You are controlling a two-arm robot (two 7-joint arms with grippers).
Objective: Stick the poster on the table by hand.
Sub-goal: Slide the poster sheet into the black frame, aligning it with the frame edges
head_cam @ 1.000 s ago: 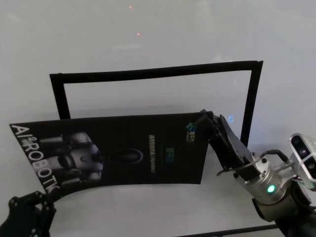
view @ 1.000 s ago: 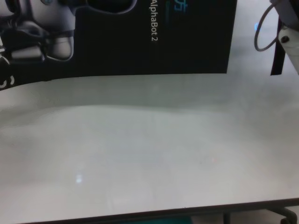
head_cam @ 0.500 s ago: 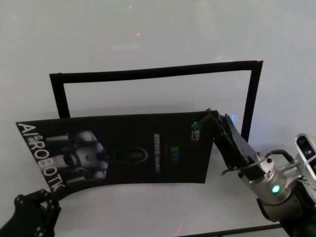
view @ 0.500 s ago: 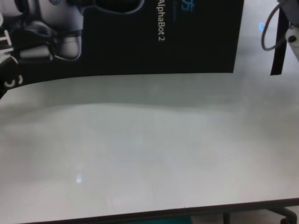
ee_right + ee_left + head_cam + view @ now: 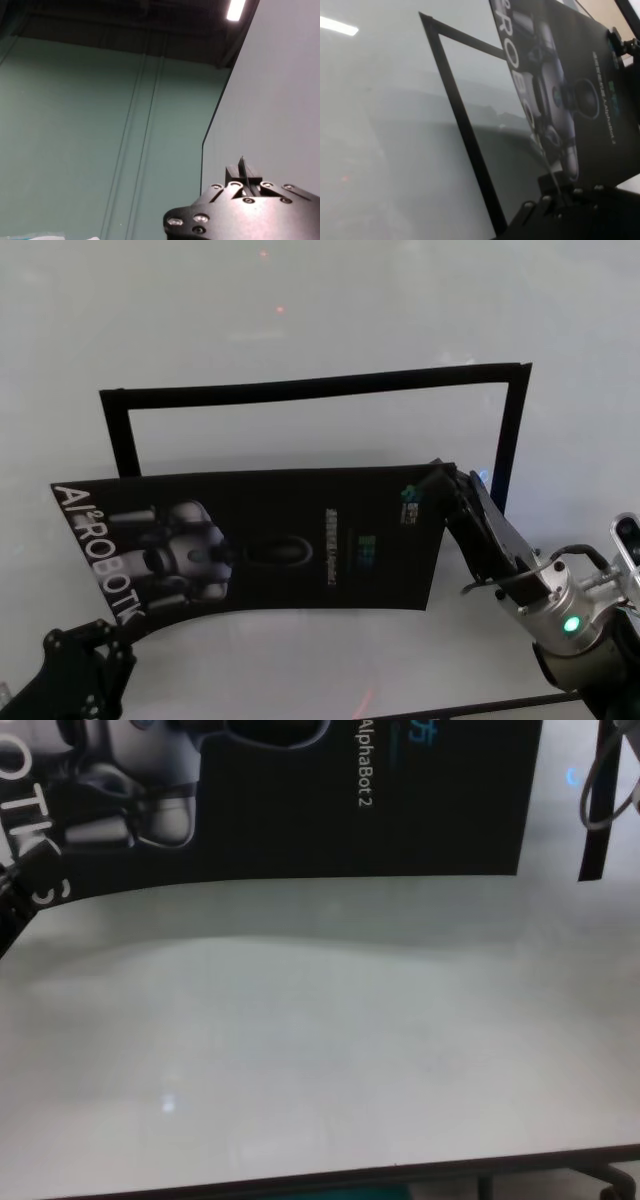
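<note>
Right gripper (image 5: pixel 437 477): fingers pinched tight on the poster (image 5: pixel 290 540) at its far right corner, sheet edge caught between the pads. In the right wrist view the thin sheet edge stands up between the closed pads (image 5: pixel 243 176). Arm runs back from the fingers toward the robot's right side.

Left gripper (image 5: pixel 118 642): fingers closed on the poster's near left corner, just below the white "ROBOTICS" lettering. In the left wrist view the sheet rises directly out of the fingers (image 5: pixel 560 197), so the hold looks firm.

Between the two grips the poster hangs as a shallow sling: near edge bowed, left end lifted and tilted. Holding opposite corners probably keeps it taut enough not to fold, while leaving the printed face up.

Outward from the fingers: beyond the poster's far edge, a rectangle of narrow black strips (image 5: pixel 300 390) lies flat on the table (image 5: pixel 300 300). The right strip runs just past the right fingers; the left strip starts just beyond the poster's far left corner. Judgement: the strips mark the target outline, and the poster is short of it on the near side, overlapping only its near part. Not yet laid flat or pressed down.

Risk: a skewed drop, since the left end sits nearer the robot than the right.
</note>
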